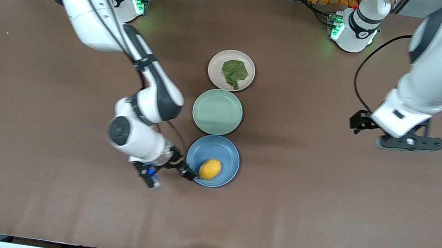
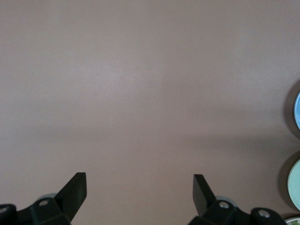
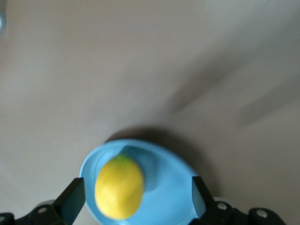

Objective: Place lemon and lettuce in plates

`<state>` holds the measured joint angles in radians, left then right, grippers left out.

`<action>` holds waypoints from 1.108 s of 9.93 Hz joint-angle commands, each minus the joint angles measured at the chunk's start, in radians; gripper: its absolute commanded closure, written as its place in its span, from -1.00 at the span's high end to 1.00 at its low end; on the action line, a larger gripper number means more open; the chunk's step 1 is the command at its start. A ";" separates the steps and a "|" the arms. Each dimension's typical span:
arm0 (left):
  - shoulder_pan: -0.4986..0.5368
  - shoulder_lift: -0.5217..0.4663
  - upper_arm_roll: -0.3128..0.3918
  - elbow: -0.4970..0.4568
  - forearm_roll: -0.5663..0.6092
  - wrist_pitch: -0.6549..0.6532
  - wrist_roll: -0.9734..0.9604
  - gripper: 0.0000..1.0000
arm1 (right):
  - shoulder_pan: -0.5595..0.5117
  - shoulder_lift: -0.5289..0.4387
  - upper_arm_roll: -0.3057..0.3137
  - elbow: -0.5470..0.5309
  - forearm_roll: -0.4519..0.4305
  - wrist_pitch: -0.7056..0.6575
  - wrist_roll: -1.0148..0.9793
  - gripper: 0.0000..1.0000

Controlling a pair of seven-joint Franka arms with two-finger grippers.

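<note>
The yellow lemon lies free in the light blue plate, the plate nearest the front camera. The dark green lettuce lies on the pinkish-beige plate, the plate farthest from the front camera. My right gripper is open and empty, at the blue plate's edge on the right arm's side. In the right wrist view the lemon and the blue plate show between the spread fingers of the right gripper. My left gripper is open and empty over bare table toward the left arm's end; it also shows in the left wrist view.
A pale green plate stands empty between the other two plates, all three in a row at the table's middle. The edges of the blue plate and the green plate show in the left wrist view. Brown table lies all around.
</note>
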<state>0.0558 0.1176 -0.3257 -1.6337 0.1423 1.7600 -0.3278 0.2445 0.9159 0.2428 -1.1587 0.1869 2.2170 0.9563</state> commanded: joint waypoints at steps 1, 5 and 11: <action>-0.005 -0.027 0.025 0.009 -0.026 -0.019 0.035 1.00 | -0.100 -0.057 0.013 -0.045 -0.094 -0.037 -0.106 1.00; -0.014 -0.084 0.147 0.014 -0.130 -0.022 0.156 1.00 | -0.310 -0.210 0.013 -0.075 -0.141 -0.380 -0.447 1.00; -0.054 -0.079 0.218 0.069 -0.159 -0.071 0.153 1.00 | -0.421 -0.598 -0.079 -0.279 -0.193 -0.533 -0.803 1.00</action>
<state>0.0152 0.0371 -0.1248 -1.5799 0.0044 1.7124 -0.1887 -0.1763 0.4454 0.1667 -1.3287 0.0230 1.6785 0.1851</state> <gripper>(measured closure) 0.000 0.000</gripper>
